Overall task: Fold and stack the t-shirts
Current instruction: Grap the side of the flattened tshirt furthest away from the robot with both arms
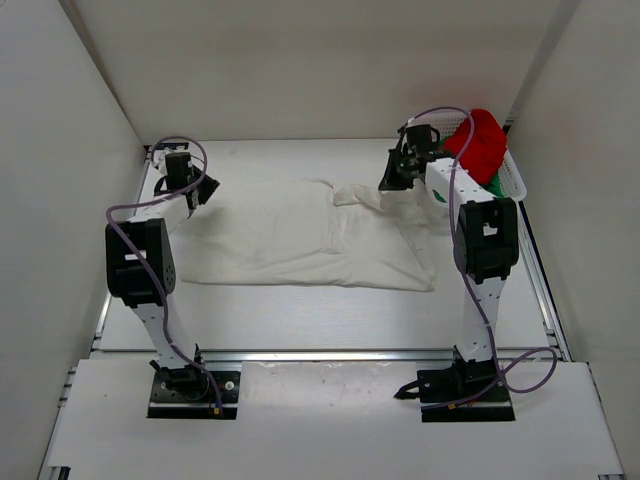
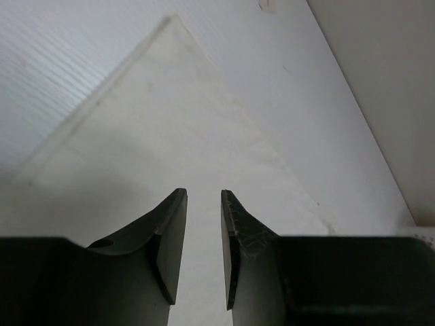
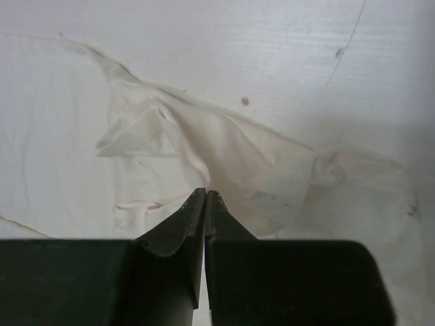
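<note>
Just left of the basket (image 1: 516, 178), the white t-shirt (image 1: 300, 240) lies spread on the table (image 1: 300, 320). It's mostly flat but rumpled at the end nearest the basket. The red t-shirt (image 1: 480, 140) is heaped in the basket w/ the green t-shirt (image 1: 496, 186) peeking out beneath; neither is folded yet.

The right gripper (image 1: 391, 181) is at the shirt's basket-side end. Its fingers are pressed together and, as best I can judge, pinch a raised ridge of cloth. The left gripper (image 1: 200, 192) is at the shirt's end farthest from the basket, fingers a little apart, nothing btwn them.

The step in hand looks like flattening the shirt ahead of the first fold. To do it well:
- The left gripper should drop onto its corner and take a firm bite, so both ends are held before any pull.
- Then tension evenly away from the basket, low over the table, so the bunched part smooths out vs. dragging the whole shirt.

The overhead cam gives the layout (both arms, basket, full shirt outline) but not finger state. The right wrist cam shows the right gripper (image 3: 205, 195) closed, w/ creases fanning out from it. The left wrist cam shows the left gripper (image 2: 202, 197) w/ its narrow gap, and a clean pointed shirt corner lying flat ahead. The basket is out of frame in the right wrist cam, and only a sliver of it shows at the right edge of the left one.
</note>
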You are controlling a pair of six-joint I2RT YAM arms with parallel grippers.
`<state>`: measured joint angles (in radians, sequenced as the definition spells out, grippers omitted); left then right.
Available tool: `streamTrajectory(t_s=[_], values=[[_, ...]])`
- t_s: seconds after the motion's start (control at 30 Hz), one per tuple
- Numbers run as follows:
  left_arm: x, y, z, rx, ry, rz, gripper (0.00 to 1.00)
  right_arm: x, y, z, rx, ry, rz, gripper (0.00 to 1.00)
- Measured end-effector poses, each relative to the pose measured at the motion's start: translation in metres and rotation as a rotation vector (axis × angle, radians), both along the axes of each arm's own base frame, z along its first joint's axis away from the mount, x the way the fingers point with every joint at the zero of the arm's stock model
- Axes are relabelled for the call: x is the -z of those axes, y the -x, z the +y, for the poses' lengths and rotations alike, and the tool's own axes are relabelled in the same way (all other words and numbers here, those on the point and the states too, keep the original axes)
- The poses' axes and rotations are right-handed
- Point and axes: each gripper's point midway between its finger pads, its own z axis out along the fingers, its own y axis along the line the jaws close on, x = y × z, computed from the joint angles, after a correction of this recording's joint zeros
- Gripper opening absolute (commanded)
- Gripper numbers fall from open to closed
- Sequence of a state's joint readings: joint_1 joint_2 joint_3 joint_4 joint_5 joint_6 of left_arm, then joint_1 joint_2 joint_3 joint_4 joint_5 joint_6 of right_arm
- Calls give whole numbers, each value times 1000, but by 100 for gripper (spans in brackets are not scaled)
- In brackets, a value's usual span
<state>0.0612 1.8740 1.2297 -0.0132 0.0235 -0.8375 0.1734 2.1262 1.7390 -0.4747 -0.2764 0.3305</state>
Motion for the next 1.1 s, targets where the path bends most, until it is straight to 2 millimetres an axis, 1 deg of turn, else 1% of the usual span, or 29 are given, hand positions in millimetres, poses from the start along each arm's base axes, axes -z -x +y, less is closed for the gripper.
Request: streamTrajectory(t_s=[0.1,0.17,0.23,0.33,0.4,0.47,0.53,0.6,0.67,0.7,0.8,0.87,0.9,1.03,1.1], values=[[5,-18,18,-32,-66,30,41,-28,-15,-5,7,29,-52,0],[10,-33,27,-39,-113,53,42,-51,-32,-7,10,45,-110,0],[15,-46,33,-38,-154,74,45,-69,-47,-9,15,64,-158,0],[27,-64,42,-33,-207,117,47,-83,-62,-11,14,88,-193,0],[36,-73,47,-29,-233,148,48,-81,-69,-11,9,101,-190,0],[43,-86,51,-21,-255,169,48,-75,-75,-10,5,111,-178,0],[51,-98,54,-17,-274,189,49,-62,-77,-10,-4,124,-149,0],[56,-108,57,-14,-288,202,50,-48,-74,-11,-14,135,-115,0],[61,-114,59,-12,-296,215,51,-38,-68,-12,-21,144,-77,0],[64,-115,59,-9,-298,227,51,-37,-65,-11,-27,146,-66,0],[70,-123,60,0,-303,244,48,-36,-63,-9,-33,143,-58,1],[72,-126,61,2,-306,242,43,-36,-63,-9,-35,141,-57,0],[73,-125,61,3,-305,250,42,-37,-62,-8,-36,139,-57,0],[75,-122,60,6,-301,260,28,-37,-62,-8,-40,135,-57,0],[76,-121,59,7,-299,264,16,-37,-62,-8,-43,135,-57,0]])
